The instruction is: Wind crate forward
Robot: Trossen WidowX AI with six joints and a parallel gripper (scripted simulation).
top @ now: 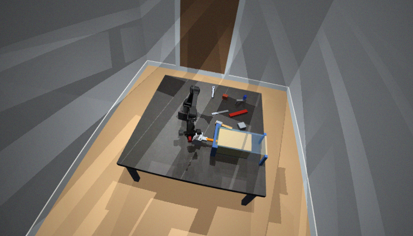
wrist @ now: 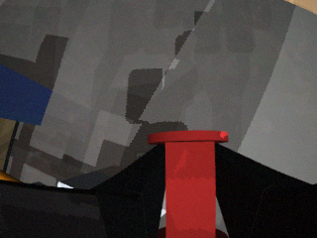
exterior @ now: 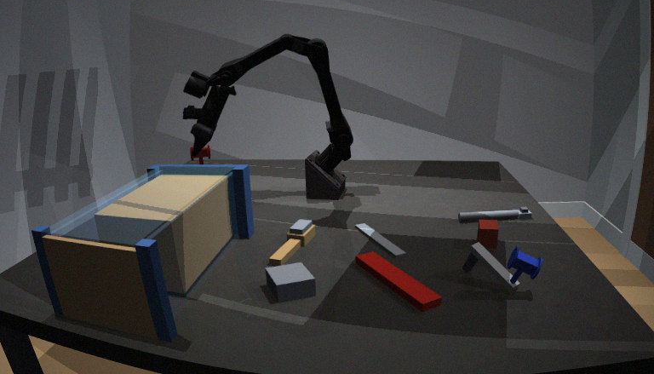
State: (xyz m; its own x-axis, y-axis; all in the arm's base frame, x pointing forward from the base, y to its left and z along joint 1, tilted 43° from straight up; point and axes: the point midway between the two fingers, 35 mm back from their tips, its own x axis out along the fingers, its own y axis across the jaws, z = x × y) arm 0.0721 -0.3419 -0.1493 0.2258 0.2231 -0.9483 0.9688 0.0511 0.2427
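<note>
My gripper is shut on the red knob of a handle, above the bench on the winch side of the cubby. The handle's lower part and its key are hidden. The pale grey winch is close beside the gripper in the top view; only slivers show in the wrist view. An orange strap runs from it to the cubby mouth. The tan crate looks flat, near the blue mouth frame; I cannot tell whether they touch.
The bench also holds a blue-knobbed crank, a red bar, a grey block, a wooden-handled tool, a flat grey strip, a grey rod tool and a red-brown block.
</note>
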